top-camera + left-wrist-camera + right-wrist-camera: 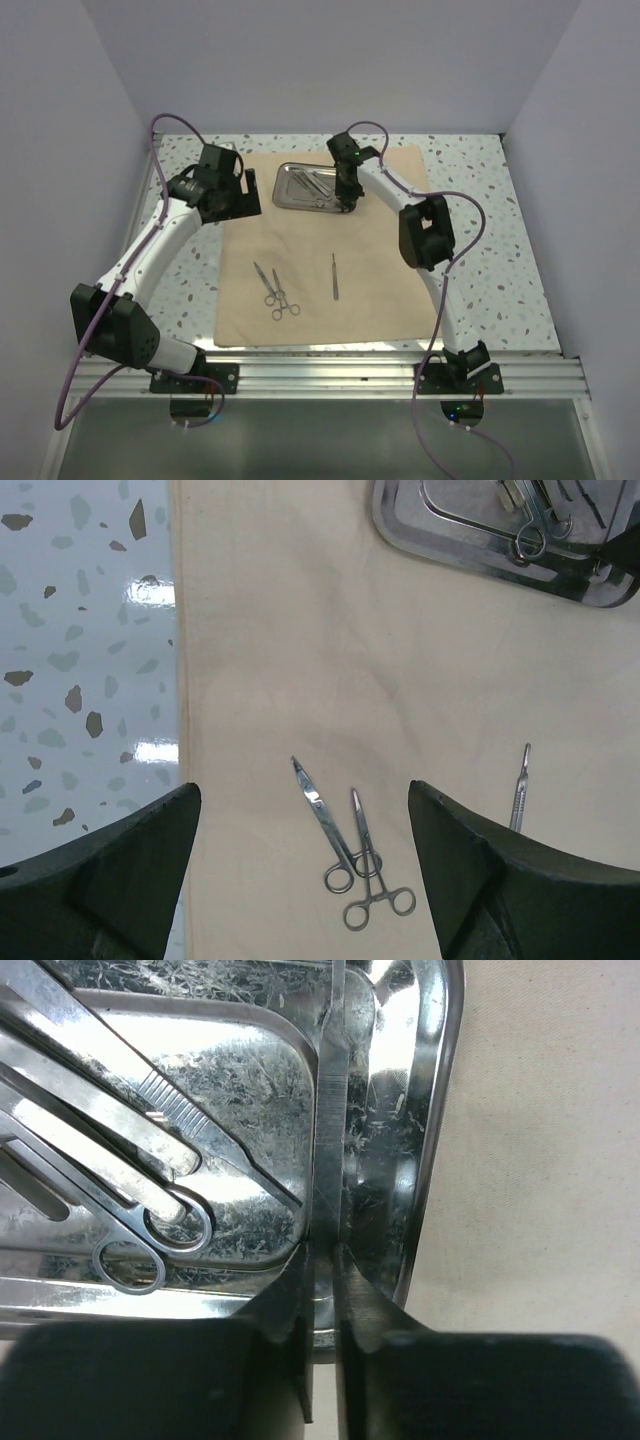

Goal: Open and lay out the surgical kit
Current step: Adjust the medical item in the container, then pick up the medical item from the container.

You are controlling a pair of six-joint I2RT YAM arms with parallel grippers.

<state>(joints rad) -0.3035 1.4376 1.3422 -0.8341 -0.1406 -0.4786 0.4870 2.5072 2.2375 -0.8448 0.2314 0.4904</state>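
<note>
Your right gripper [322,1252] pinches a slim steel instrument [330,1110] in the tray [440,1110], 12 o'clock on the cloth [370,290], probably to lay it by the scalpel handle at 6. Left gripper [302,790] is spread wide, holding nothing.

White tabletop with grey-brown speckles [500,260] carried one item directly: a large tan rectangular cloth wrap [380,280], spread flat, centred, with bare speckled surface on both sides.

The steel tray [450,552] — cropped at the top edge.
</note>
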